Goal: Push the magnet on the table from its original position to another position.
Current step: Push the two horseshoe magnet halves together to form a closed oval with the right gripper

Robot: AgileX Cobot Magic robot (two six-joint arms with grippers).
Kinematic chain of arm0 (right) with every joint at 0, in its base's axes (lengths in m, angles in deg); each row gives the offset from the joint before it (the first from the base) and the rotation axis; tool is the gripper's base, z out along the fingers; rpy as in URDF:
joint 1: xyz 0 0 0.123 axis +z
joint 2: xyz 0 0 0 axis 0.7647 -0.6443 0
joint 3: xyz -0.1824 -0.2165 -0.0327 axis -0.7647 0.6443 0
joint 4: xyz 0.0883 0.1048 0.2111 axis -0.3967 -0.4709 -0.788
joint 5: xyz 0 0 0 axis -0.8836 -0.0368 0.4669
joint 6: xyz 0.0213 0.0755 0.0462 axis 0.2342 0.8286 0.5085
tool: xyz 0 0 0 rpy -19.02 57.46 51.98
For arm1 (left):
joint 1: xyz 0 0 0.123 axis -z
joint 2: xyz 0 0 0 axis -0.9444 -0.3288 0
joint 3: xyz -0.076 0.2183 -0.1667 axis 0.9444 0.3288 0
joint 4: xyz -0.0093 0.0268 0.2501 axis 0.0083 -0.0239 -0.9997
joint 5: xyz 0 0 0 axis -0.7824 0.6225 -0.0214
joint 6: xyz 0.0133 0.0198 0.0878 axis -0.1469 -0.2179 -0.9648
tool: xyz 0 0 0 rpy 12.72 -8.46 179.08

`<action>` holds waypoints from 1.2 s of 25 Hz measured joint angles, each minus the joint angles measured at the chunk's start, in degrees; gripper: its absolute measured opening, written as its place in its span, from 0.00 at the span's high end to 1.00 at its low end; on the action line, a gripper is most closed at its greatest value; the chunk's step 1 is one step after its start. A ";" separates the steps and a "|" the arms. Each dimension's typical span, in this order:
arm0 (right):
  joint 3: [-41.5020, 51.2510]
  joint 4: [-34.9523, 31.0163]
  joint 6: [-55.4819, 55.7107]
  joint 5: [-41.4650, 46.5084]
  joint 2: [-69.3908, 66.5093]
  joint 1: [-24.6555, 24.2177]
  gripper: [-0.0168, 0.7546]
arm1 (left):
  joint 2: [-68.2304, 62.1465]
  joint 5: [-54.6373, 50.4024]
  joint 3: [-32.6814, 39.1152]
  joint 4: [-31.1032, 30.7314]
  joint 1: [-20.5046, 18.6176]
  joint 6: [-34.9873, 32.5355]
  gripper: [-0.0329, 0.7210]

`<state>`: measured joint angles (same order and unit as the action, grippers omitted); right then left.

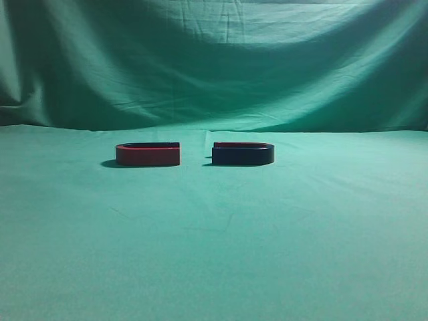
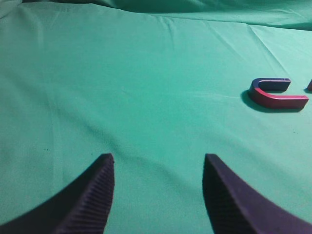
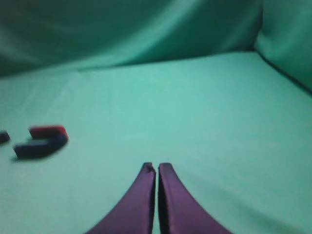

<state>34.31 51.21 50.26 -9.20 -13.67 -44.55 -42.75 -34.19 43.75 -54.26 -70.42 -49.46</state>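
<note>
Left gripper (image 2: 158, 195) spread wide, right gripper (image 3: 157, 195) clenched empty, two magnets (image 1: 148, 154) (image 1: 243, 154) apart

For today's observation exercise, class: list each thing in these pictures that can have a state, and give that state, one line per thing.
left magnet: flat on the cloth, red side to the exterior camera, apart from the other.
right magnet: flat on the cloth, dark side to the exterior camera, untouched.
left gripper: open, empty, above bare cloth.
right gripper: shut, holding nothing.
green cloth: spread over the table, lightly creased.

Open cloth (image 1: 214, 254) around both magnets (image 1: 148, 154)
</note>
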 joint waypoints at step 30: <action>-41.95 -8.54 -3.11 31.68 -43.77 0.00 0.98 | 0.00 0.00 0.00 0.00 0.00 0.00 0.46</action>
<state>-7.64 42.68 47.15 22.48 -57.43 -44.55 -42.75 -34.19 43.75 -54.26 -70.42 -49.46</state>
